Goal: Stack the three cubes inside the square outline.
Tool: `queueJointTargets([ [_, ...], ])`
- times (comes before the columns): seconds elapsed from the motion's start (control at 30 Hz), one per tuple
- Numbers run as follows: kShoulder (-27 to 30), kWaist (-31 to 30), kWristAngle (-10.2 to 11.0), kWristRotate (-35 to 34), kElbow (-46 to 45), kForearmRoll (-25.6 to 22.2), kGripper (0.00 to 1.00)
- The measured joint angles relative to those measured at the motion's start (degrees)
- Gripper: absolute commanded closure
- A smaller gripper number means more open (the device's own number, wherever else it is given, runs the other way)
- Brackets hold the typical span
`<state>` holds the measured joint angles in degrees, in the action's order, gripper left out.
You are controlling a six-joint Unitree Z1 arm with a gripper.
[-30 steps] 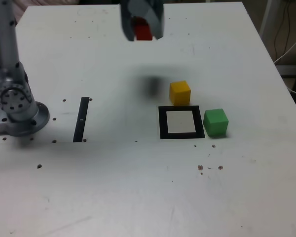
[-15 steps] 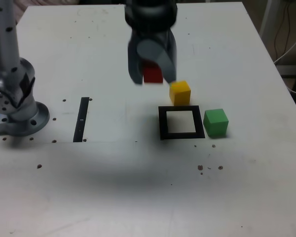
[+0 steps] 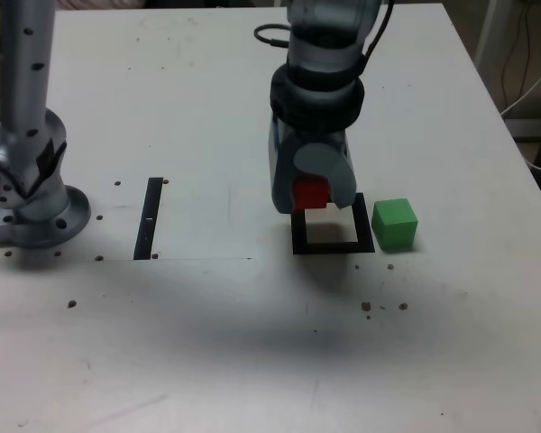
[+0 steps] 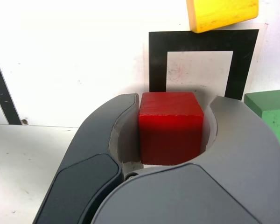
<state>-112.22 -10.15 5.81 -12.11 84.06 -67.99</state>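
Planted on base [image 3: 59, 227] near edge of desk [image 3: 198, 379] at exterior view's left. Rising out of exterior view's top, then back in sight over desk's far edge. Bent down through wrist [image 3: 317, 99] to gripper [image 3: 313, 200], aimed at desktop, between left and right edges. Clamped in grip, with curved gray fingers [image 4: 100, 123] held slightly apart.

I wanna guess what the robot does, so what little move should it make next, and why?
I'd carry the red cube a bit further over the pale middle of the square before lowering it. The gripper has it up in the air, and in the wrist view part of that middle shows past the cube.
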Motion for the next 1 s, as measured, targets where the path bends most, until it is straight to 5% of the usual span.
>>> queueJointTargets([
  [0.87, -3.4, 3.4, -3.0, 6.2, -3.9, 8.1, 0.69],
  [1.0, -3.6, 3.4, -2.8, 6.5, -4.3, 8.6, 0.63],
])
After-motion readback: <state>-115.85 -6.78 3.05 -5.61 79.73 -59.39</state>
